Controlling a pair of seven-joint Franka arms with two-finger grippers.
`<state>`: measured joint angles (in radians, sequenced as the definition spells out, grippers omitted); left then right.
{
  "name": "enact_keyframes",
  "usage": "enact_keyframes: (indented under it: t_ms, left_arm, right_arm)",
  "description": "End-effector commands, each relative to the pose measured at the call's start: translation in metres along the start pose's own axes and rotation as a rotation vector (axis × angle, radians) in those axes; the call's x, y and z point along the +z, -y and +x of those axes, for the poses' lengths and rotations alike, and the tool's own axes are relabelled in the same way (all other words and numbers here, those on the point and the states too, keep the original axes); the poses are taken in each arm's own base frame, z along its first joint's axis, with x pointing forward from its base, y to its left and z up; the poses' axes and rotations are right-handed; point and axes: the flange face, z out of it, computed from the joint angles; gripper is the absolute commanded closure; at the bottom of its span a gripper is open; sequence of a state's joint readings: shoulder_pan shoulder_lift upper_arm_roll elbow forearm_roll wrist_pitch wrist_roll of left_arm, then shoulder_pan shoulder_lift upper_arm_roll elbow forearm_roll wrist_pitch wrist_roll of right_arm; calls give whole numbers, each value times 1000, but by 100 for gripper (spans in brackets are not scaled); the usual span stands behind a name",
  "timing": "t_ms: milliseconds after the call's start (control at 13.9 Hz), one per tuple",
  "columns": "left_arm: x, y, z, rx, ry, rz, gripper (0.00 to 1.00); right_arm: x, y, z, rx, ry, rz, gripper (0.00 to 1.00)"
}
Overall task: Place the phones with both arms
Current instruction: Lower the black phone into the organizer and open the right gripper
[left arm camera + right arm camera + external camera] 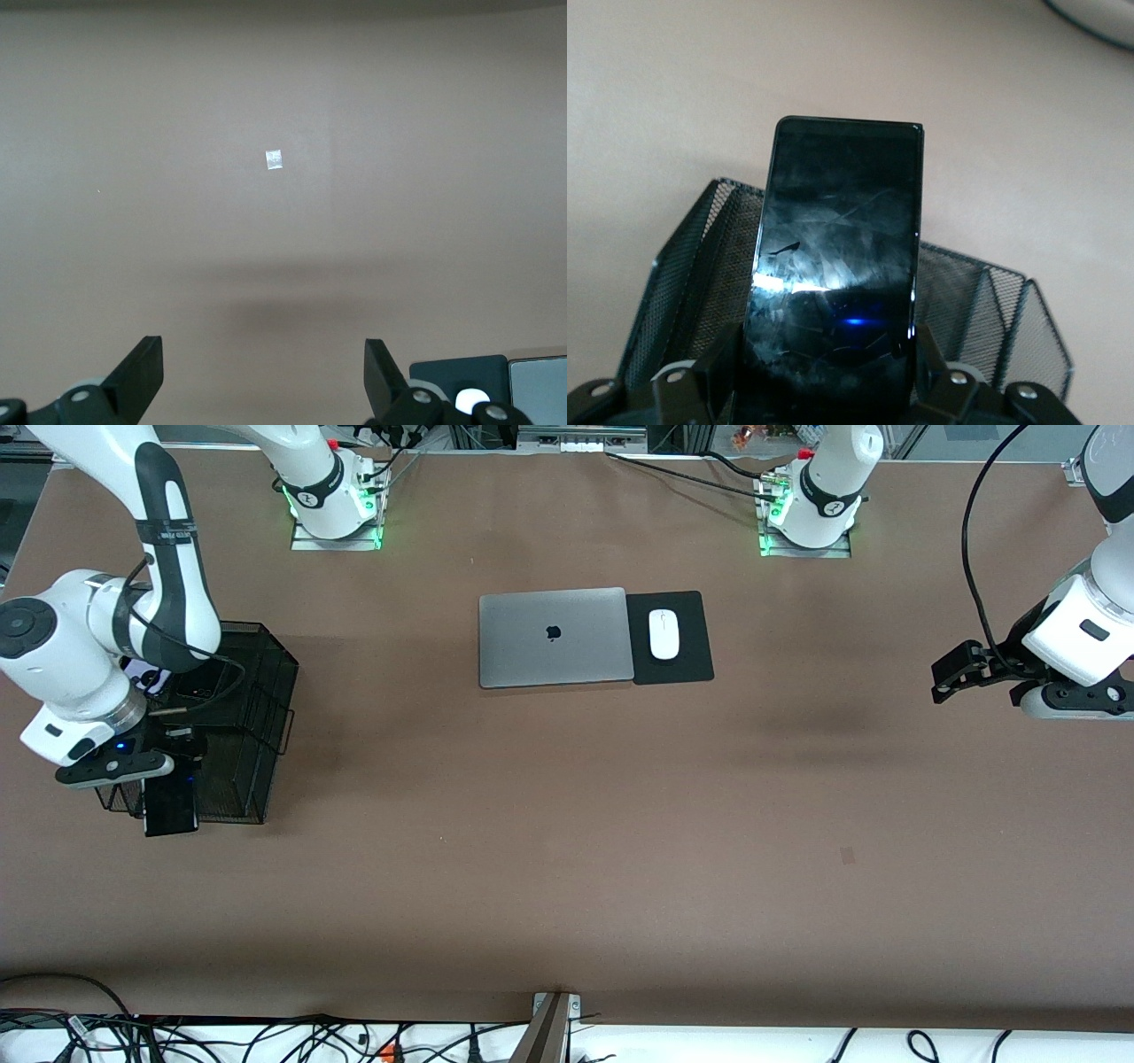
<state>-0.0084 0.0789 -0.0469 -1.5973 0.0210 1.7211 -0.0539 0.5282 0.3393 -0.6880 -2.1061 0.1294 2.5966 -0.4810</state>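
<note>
My right gripper [171, 778] is shut on the long black slab phone [170, 808], holding it by its long edges over the rim of a black mesh basket [257, 717]. In the right wrist view the phone's dark glass [837, 248] juts out past the gripper [828, 376] above the basket's mesh wall [691, 266]. A lilac phone [151, 679] shows inside the basket, partly hidden by the right arm. At the left arm's end of the table my left gripper [941, 679] hangs open and empty over bare table, its fingers [142, 367] wide apart.
A closed grey laptop [554, 638] lies mid-table beside a black mouse pad [687, 660] carrying a white mouse [663, 634]. A small pale tape mark [848, 856] sits on the brown tabletop, also seen as a speck [274, 158]. Cables run along the table's front edge.
</note>
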Motion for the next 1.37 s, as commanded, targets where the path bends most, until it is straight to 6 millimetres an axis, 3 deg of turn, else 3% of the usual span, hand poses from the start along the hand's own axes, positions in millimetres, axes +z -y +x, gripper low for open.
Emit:
enact_keyframes:
  t_ms: [0,577,1298]
  left_arm:
    - [-5,2,-3,7,6,-14,0]
    - [-6,2,-3,7,4,-13,0]
    - [-6,2,-3,6,3,-12,0]
  right_arm:
    - [-8,-5,-15,25,-40,18,90]
    - [15,-5,-43,138,-10,75,90]
    - [19,-12,-42,144,-32,50,90]
